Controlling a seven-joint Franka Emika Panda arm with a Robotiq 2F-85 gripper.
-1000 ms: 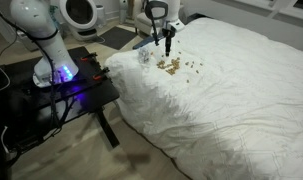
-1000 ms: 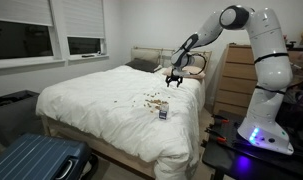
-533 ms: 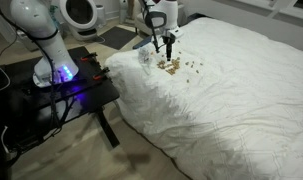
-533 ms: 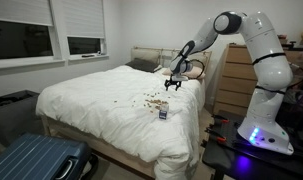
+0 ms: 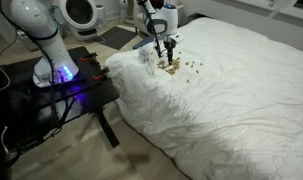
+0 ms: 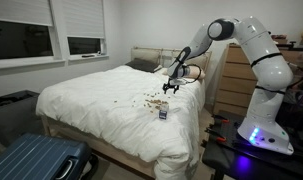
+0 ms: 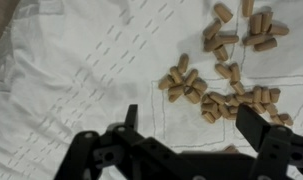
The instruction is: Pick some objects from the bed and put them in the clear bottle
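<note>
In an exterior view the gripper [image 5: 169, 56] hovers over the tan pellets [image 5: 178, 67] on the bed [image 5: 241, 95], with the clear bottle [image 5: 144, 56] just beside them. In an exterior view the bottle [image 6: 162, 112] stands near the mattress edge. The wrist view shows the jaws wide open and empty above a pellet clump [image 7: 186, 85]. Best to centre on that clump, drop straight down and pinch gently, clear of the duvet.
</note>
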